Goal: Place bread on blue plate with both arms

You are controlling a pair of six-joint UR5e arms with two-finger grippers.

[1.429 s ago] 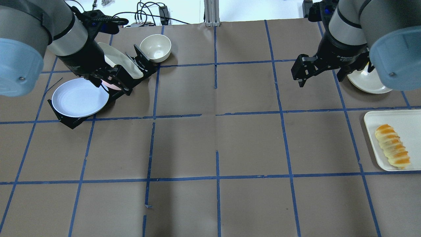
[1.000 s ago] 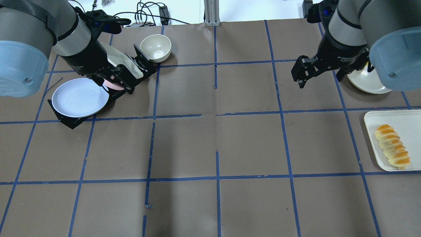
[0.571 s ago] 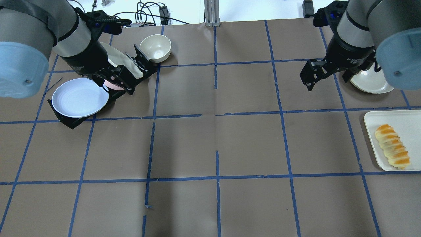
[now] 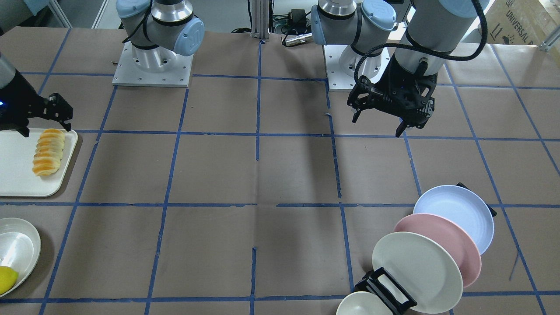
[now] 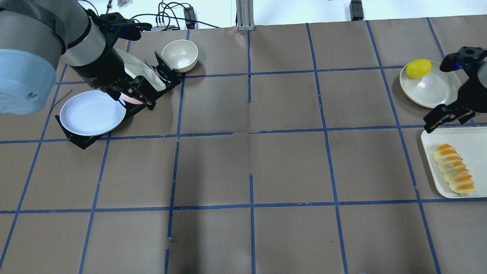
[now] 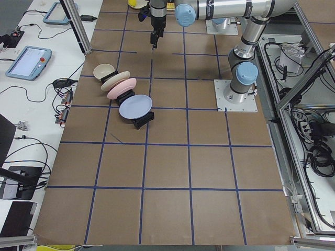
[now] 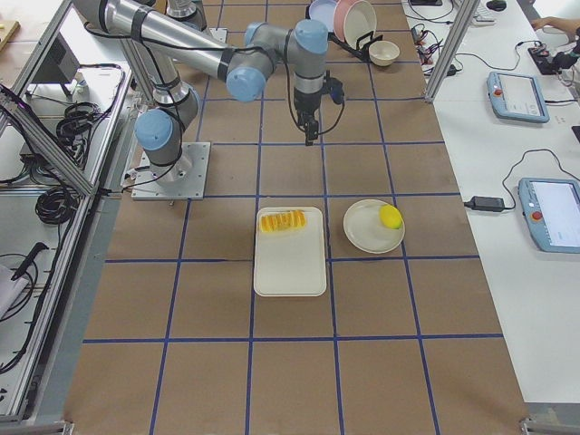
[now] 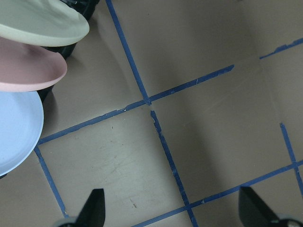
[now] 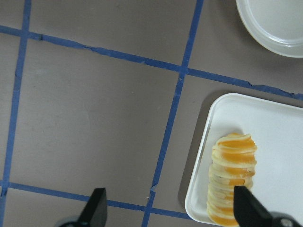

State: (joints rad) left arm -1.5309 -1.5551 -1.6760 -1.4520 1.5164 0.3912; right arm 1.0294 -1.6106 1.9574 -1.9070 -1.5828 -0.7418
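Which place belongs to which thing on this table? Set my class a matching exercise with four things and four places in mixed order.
Things:
1. bread
2. lemon
3. blue plate
4. cream bowl

Places:
A. in the black rack, next to the pink plate
B. on the white tray
C. on the table, beside the rack's end
D. on the round cream dish

Pairs: 1-B, 2-D, 3-A, 4-C.

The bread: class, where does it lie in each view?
Front-facing: bread on white tray, left edge.
Overhead: bread, right edge.
Exterior left: cannot tell.
Exterior right: bread, centre.
Left wrist: not in it.
Right wrist: bread, bottom right.
Shared landmark: the white tray.
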